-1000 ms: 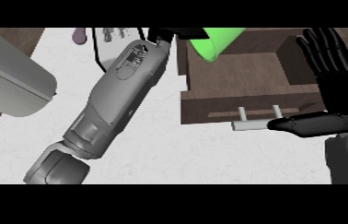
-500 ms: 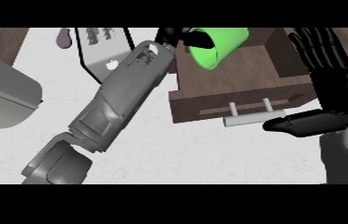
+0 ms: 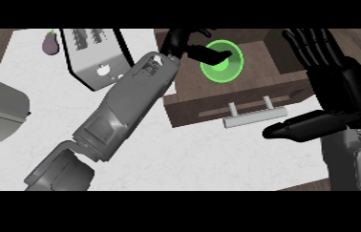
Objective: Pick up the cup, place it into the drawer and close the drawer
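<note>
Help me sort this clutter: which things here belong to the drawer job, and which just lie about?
Job: green cup, open drawer, its handle, left hand on the cup.
Lying about: eggplant, grey toaster, right hand open at the view's right.

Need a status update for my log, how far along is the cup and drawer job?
Done: the green cup is picked up and sits upright inside the open drawer. In hand: the left hand grips its rim. Left: release, then close the drawer; the right hand rests open nearby.
</note>
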`<action>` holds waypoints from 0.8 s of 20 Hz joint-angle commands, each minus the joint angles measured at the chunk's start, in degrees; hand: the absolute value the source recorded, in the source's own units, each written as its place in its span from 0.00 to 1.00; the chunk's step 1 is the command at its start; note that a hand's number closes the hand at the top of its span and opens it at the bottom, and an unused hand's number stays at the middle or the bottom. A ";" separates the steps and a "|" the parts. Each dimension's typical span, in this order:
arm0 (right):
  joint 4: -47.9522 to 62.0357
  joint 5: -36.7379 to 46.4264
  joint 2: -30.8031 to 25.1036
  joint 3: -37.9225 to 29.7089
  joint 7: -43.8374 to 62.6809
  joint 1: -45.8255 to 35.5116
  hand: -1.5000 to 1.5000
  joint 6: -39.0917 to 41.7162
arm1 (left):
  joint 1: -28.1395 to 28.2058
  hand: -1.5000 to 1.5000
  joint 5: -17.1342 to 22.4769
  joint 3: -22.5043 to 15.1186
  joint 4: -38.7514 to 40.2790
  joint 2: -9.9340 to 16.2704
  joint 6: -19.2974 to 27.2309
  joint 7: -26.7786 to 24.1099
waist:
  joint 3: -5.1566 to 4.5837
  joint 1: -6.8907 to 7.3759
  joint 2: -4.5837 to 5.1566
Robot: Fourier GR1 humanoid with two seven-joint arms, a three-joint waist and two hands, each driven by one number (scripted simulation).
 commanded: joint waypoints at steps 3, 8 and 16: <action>-0.18 -6.01 1.81 4.80 0.59 -0.14 1.00 6.68 | 1.88 0.00 6.83 1.57 -2.61 0.00 -0.61 -4.70 | -0.05 -1.48 0.31; 0.06 -10.25 -0.62 10.33 3.45 -0.78 1.00 15.77 | 2.75 0.00 12.23 2.55 -6.29 0.00 -1.14 -11.35 | -0.13 -0.05 -0.45; -1.29 2.51 -10.40 17.28 8.71 3.99 0.00 22.06 | 1.72 0.00 16.30 3.31 -4.78 0.00 3.63 -15.04 | -0.09 4.38 -1.72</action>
